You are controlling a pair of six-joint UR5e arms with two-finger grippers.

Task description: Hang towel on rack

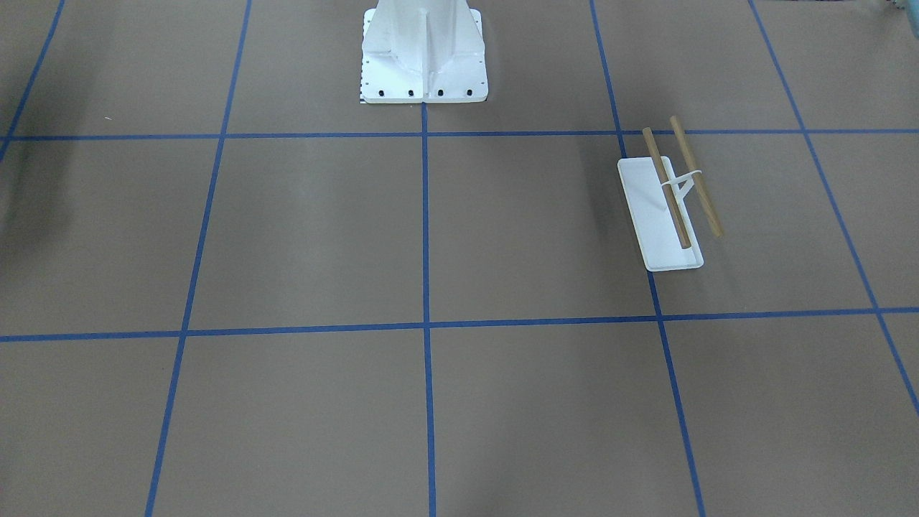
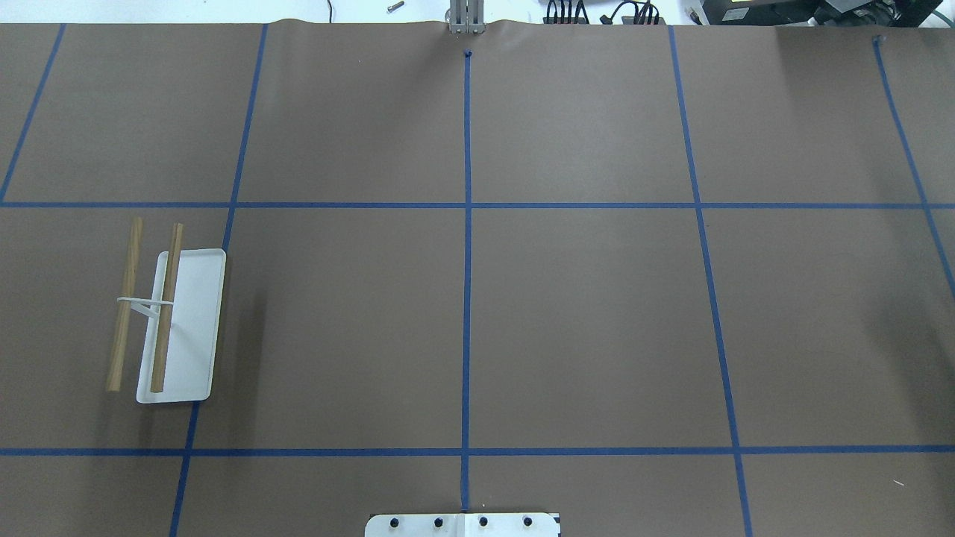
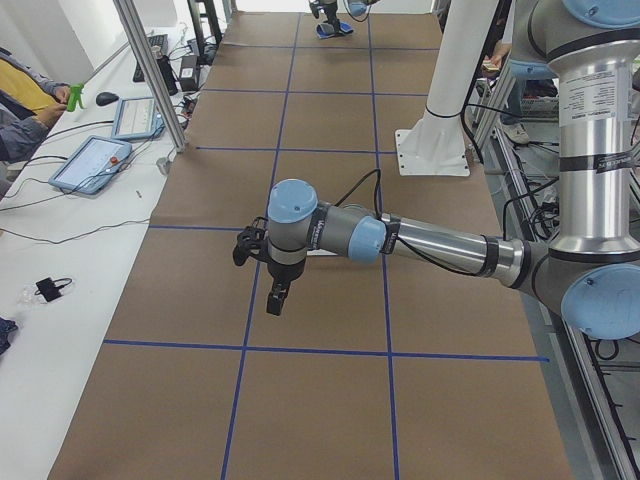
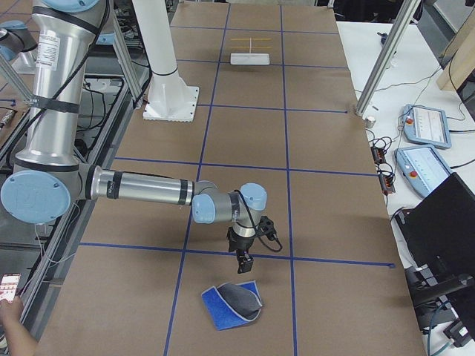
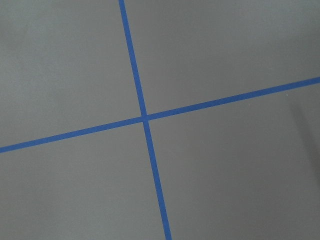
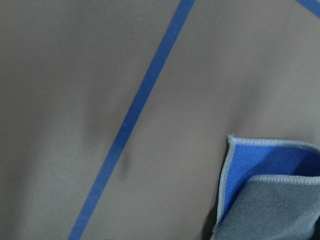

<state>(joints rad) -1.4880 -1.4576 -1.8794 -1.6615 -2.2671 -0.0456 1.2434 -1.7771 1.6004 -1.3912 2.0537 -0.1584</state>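
The rack (image 1: 657, 222) stands on the table's left half, with a white base and two wooden rods; it also shows in the overhead view (image 2: 195, 321) and far off in the exterior right view (image 4: 250, 49). Nothing hangs on it. The towel (image 4: 232, 304) lies crumpled on the table at the robot's right end, blue with a grey flap folded over; the right wrist view shows its corner (image 6: 272, 205). My right gripper (image 4: 243, 259) hangs just above the table, a little short of the towel. My left gripper (image 3: 278, 298) hangs over bare table. I cannot tell whether either is open or shut.
The large white bolted pedestal (image 1: 423, 64) stands at the robot's side of the table. Blue tape lines (image 5: 145, 119) grid the brown table cover. Operators, tablets (image 3: 95, 160) and cables sit along the far side bench.
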